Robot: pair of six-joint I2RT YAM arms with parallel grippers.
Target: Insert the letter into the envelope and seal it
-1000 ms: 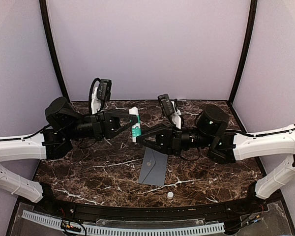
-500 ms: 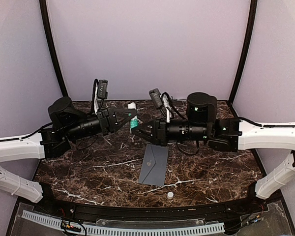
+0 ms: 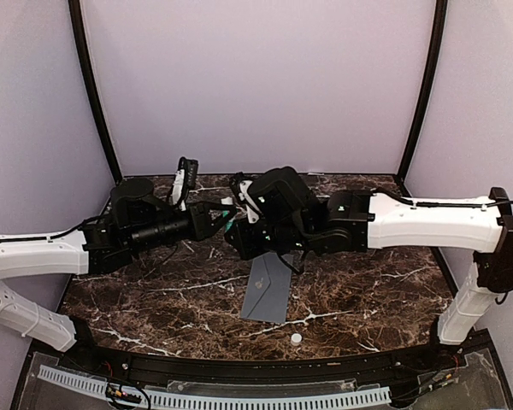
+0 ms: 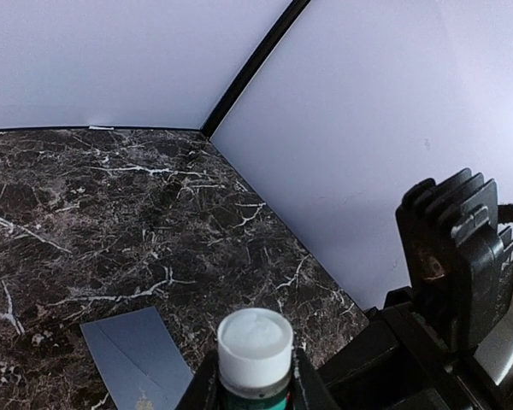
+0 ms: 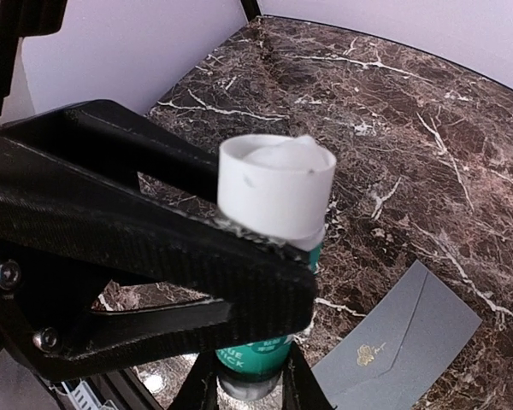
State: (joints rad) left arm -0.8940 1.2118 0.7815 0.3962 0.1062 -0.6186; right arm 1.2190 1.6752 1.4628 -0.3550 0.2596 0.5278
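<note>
A: Which step is the robot on?
B: Sealing prep, prob. Both sets of jaws are clamped on one glue stick (image 5: 276,192), held in the air. R jaws grip the base, L jaws grip higher, just under the white part. The top looks uncapped in the R wrist view.
A: And the envelope?
B: The envelope (image 3: 269,289) lies flat on the surface (image 3: 368,290), at 5 o'clock from where the jaws meet, w/ nothing touching it. Flap looks folded down, pale emblem showing.
A: The letter?
B: Not visible in any view. Likely inside already, but that can't be confirmed.
A: The small white thing at 5 o'clock of the envelope?
B: A white cap (image 3: 296,338), maybe the stick's. Too small to tell.
A: Next move?
B: One arm has to let go so the other owns the stick, then tip it down to the flap. The flap prob needs lifting first, and the thin paper could slide w/o a hold-down.
</note>
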